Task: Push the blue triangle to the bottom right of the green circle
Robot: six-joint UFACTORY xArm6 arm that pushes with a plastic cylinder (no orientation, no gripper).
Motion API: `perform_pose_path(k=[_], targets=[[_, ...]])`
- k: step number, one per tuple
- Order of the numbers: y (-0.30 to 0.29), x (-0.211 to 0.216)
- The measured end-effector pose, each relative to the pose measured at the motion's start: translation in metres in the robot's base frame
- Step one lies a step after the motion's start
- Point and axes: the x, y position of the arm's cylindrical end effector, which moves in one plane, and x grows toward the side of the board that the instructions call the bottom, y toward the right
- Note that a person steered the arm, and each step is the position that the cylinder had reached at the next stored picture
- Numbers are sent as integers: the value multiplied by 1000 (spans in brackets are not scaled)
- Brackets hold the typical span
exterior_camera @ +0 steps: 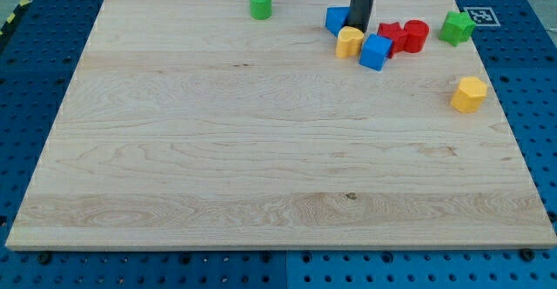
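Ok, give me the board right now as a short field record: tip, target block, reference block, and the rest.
tip: my tip at the view's top, against the blue triangle's right side
target: blue triangle, partly hidden by the rod
reference: green circle, to the view's left of the target, apart
cluster: yellow block, blue cube, two red blocks
view's right: green star, yellow hexagon

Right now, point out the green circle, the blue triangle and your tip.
green circle (260,3): camera view, on its side wall.
blue triangle (336,20): camera view, on its visible left part.
my tip (359,27): camera view, at the rod's very end.
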Motion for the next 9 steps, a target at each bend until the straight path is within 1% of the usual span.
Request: perform_pose_path(k=[2,3,6,7,9], targets=[[-7,-14],[-19,-14],[-101,-14],[-107,-14],[-2,-22]])
